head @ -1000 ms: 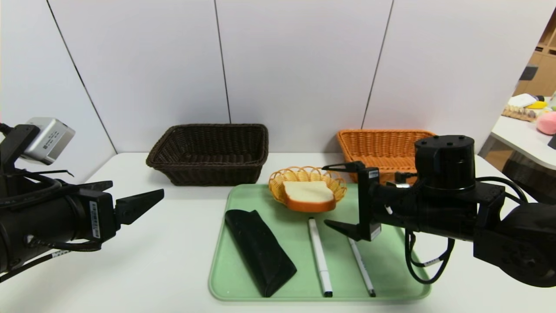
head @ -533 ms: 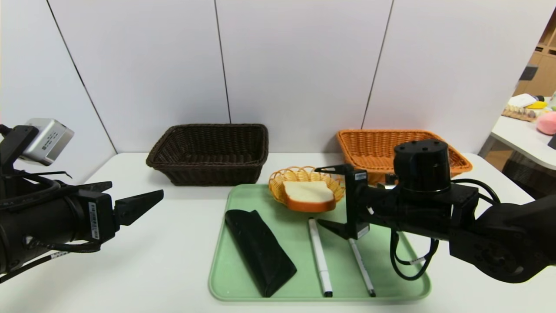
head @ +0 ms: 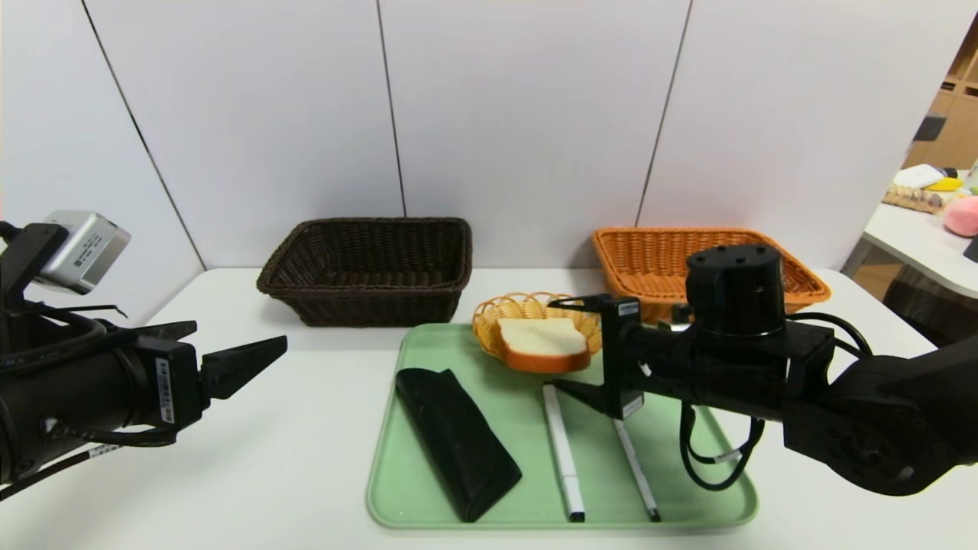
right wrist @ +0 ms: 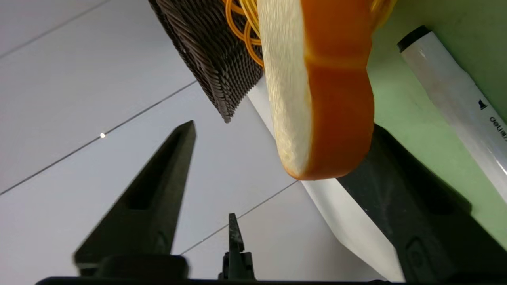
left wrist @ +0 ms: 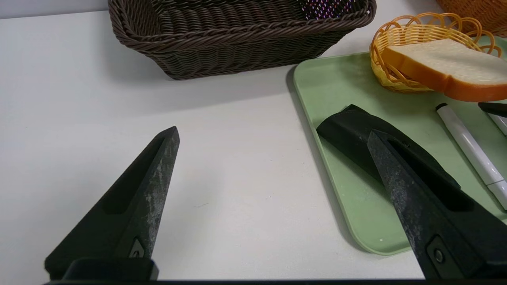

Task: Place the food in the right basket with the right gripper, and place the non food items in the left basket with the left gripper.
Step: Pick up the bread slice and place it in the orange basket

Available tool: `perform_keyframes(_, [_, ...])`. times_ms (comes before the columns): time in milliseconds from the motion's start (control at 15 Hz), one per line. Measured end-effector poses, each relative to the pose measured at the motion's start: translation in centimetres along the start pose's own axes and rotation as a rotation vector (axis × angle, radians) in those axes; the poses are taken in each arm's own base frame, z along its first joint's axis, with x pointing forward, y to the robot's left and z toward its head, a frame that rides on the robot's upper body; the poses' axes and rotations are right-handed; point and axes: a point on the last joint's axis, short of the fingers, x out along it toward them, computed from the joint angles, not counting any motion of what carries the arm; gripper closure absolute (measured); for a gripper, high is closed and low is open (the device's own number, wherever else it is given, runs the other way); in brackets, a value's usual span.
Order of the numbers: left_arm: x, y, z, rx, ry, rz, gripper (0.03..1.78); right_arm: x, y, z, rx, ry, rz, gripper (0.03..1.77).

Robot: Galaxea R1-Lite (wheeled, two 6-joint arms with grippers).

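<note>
A bread slice (head: 541, 339) with an orange crust lies tilted in a small yellow wire basket (head: 527, 307) at the back of the green tray (head: 428, 496). My right gripper (head: 574, 345) is turned on its side and open, one finger above and one below the slice's right edge. In the right wrist view the bread (right wrist: 324, 99) sits between the fingertips (right wrist: 184, 132), with a gap on the white side. A black pouch (head: 457, 439), a white marker (head: 561, 451) and a thin pen (head: 634, 470) lie on the tray. My left gripper (head: 241, 336) hovers open over the table, left of the tray.
The dark brown basket (head: 365, 223) stands at the back left, the orange basket (head: 657, 260) at the back right behind my right arm. In the left wrist view the pouch (left wrist: 356, 130) and marker (left wrist: 467, 146) lie beyond the left gripper (left wrist: 273, 133).
My right arm has moved left toward the bread, bringing its fingers around the slice's right edge, and they have narrowed a little. The left arm has barely moved.
</note>
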Motion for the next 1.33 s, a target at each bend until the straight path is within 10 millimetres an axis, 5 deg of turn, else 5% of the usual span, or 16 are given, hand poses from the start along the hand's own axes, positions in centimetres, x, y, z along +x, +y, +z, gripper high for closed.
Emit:
perform_keyframes(333, [-0.2, 0.0, 0.1, -0.001, -0.008, 0.004, 0.12, 0.1, 0.2, 0.0, 0.000, 0.004, 0.009, 1.05])
perform_keyframes(400, [-0.3, 0.1, 0.2, -0.003, -0.014, 0.005, 0.12, 0.1, 0.2, 0.1, 0.001, 0.002, 0.013, 1.52])
perform_keyframes(467, [-0.4, 0.1, 0.3, -0.005, -0.020, 0.010, 0.12, 0.0, 0.2, 0.2, 0.002, 0.000, 0.013, 1.72])
perform_keyframes(1000, [-1.0, 1.1, 0.6, -0.020, -0.051, 0.058, 0.12, -1.3, 1.4, 0.2, 0.010, 0.008, 0.046, 1.72])
perform_keyframes(1333, [-1.0, 1.1, 0.2, -0.017, -0.038, 0.056, 0.12, -4.6, 4.4, -1.3, -0.039, 0.083, 0.030, 1.72])
